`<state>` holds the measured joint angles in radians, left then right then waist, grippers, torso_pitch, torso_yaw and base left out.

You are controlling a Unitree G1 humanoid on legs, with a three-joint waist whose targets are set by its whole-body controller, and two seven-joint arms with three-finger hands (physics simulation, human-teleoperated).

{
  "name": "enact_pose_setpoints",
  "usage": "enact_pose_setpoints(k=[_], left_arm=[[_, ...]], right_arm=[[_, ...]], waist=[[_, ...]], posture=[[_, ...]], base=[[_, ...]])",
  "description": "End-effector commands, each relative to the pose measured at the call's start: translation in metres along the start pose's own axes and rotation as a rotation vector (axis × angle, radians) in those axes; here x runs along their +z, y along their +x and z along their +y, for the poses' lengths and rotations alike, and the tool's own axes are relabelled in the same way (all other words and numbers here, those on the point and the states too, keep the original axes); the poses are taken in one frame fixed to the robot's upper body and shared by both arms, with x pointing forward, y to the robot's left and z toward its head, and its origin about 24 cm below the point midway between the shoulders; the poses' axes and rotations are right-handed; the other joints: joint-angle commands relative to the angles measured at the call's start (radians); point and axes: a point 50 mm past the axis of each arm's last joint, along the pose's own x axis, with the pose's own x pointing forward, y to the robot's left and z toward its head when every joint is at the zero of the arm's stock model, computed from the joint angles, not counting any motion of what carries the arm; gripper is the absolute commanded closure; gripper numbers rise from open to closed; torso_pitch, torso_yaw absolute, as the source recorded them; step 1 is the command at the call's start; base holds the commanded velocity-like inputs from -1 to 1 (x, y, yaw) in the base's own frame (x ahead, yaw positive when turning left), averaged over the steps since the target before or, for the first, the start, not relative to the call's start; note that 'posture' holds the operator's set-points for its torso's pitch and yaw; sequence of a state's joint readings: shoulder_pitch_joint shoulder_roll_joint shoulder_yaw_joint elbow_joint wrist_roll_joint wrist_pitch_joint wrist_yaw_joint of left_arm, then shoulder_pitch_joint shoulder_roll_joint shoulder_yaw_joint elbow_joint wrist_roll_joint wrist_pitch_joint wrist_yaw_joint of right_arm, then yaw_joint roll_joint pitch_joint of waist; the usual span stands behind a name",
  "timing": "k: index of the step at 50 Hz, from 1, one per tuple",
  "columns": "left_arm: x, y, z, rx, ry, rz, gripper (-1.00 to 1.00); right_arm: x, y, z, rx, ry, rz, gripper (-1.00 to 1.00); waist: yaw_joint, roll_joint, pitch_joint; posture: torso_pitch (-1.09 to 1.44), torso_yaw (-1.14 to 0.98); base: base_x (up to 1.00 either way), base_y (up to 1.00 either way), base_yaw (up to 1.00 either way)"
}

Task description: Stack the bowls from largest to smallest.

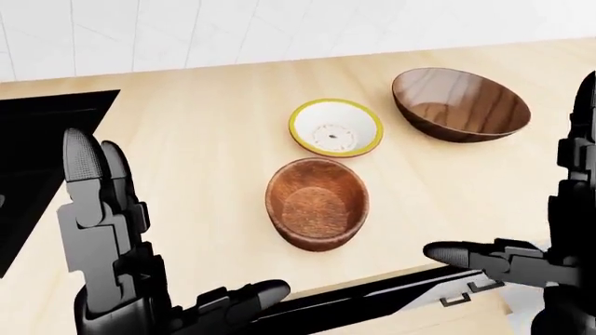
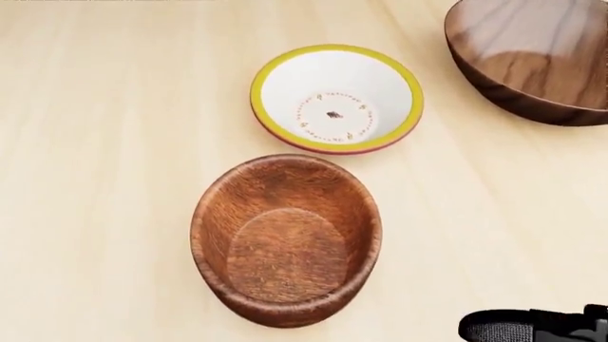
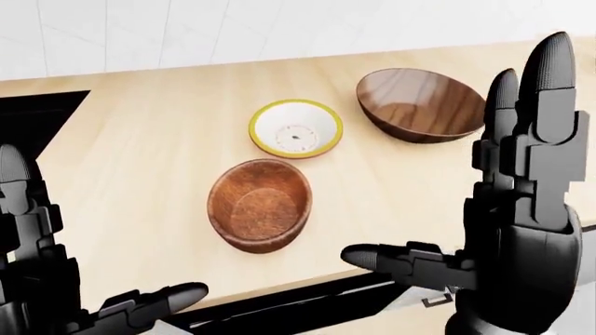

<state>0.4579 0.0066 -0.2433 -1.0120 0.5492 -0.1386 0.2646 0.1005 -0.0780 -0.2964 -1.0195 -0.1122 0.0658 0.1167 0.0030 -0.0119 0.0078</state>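
— Three bowls sit on the pale wooden counter (image 1: 205, 125), none stacked. What are they made of?

— The large bowl (image 1: 460, 103) at the upper right of the left-eye view is dark, glossy wood with long streaks of grain, round and deep. The oval bowl (image 2: 286, 239) is a rougher, reddish-brown wood with a flat bottom and thick walls. The small bowl (image 2: 336, 98) is white inside with a yellow rim, a reddish outside and a ring of tiny marks round its bottom.

— How do they lie to one another?

— The small bowl is between the other two, just above the oval one in the head view, with a narrow strip of counter showing between them. The large bowl stands apart to the right.

— And the hands?

— The left hand (image 1: 112, 244) and right hand (image 3: 508, 230) are black, blocky and jointed. Both are raised low in the eye views, fingers straight up, thumbs pointing inward, spread and gripping nothing. Neither touches a bowl.

— Room to move?

— Bare counter lies left of the bowls, up to a black stove (image 1: 37, 160) at the left edge. The counter's near edge runs just below the oval bowl, and a white tiled wall (image 1: 279, 28) closes the top.
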Motion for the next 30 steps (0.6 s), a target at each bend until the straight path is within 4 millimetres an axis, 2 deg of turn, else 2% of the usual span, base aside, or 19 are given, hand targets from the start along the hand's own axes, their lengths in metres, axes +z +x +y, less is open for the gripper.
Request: enact_pose_setpoints(k=[1,11,18,27,30], left_arm=[[0.009,0.002,0.004,0.024,-0.013,-0.052,-1.00],[0.009,0.002,0.003,0.021,-0.011,-0.050,-1.00],[0.008,0.002,0.003,0.020,-0.011,-0.049,-1.00],[0.009,0.002,0.003,0.020,-0.009,-0.051,-1.00],[0.008,0.003,0.003,0.020,-0.009,-0.050,-1.00]], right_arm=[[0.008,0.005,-0.003,0.005,-0.015,-0.043,-1.00],[0.012,0.026,-0.020,0.007,-0.088,-0.066,-1.00],[0.028,0.061,-0.033,-0.006,-0.132,-0.068,-1.00],[0.054,0.090,-0.034,0.003,-0.176,-0.092,-1.00],[0.061,0.100,-0.025,0.032,-0.198,-0.114,-1.00]], waist=[[0.000,-0.002,-0.007],[0.002,-0.009,-0.006],[0.002,-0.016,0.000],[0.004,-0.027,0.015],[0.005,-0.026,0.021]], posture=[[0.00,0.00],[0.00,0.00],[0.00,0.00],[0.00,0.00],[0.00,0.00]], base=[[0.00,0.00,0.00],[0.00,0.00,0.00],[0.00,0.00,0.00],[0.00,0.00,0.00],[0.00,0.00,0.00]])
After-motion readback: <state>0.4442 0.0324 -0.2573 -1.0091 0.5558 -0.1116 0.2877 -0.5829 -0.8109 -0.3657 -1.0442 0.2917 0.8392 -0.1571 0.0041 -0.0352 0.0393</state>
